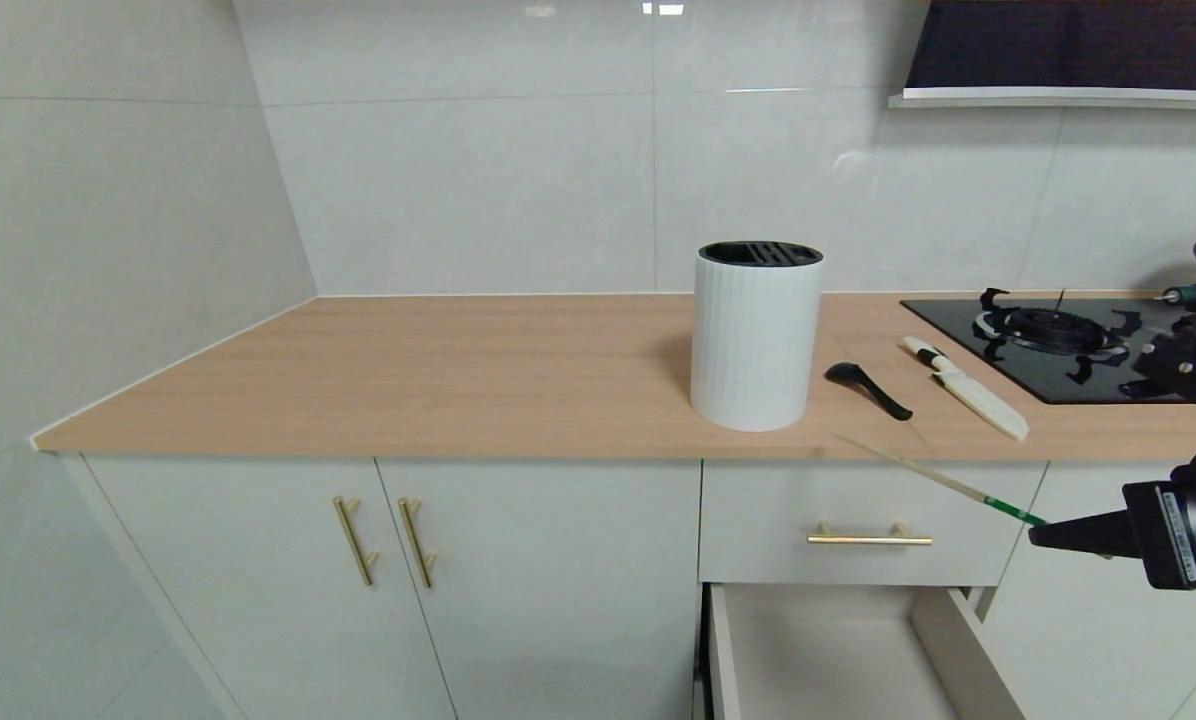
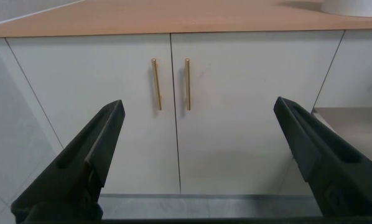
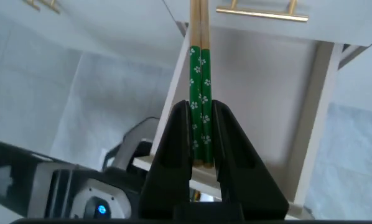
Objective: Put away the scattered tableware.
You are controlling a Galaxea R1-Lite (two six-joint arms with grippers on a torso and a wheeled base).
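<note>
Tableware is only partly dealt with in the head view: a black plastic spoon [image 1: 866,388] and a cream-coloured knife [image 1: 966,388] lie on the wooden surface [image 1: 458,370] just beside the white ribbed cylindrical holder [image 1: 756,340]. Off the front edge, the right gripper [image 1: 1048,533] holds pale wooden chopsticks [image 1: 943,481] above the open white drawer [image 1: 933,625]. From the left wrist, the left gripper [image 2: 198,107] is spread wide, holding nothing, before white cupboard doors [image 2: 236,124]. From the right wrist, the right gripper [image 3: 199,109] is clenched on the chopsticks' [image 3: 198,68] green flowered ends (sticks side by side), so I judge one item in hand, two waiting, and nothing visibly stowed.
</note>
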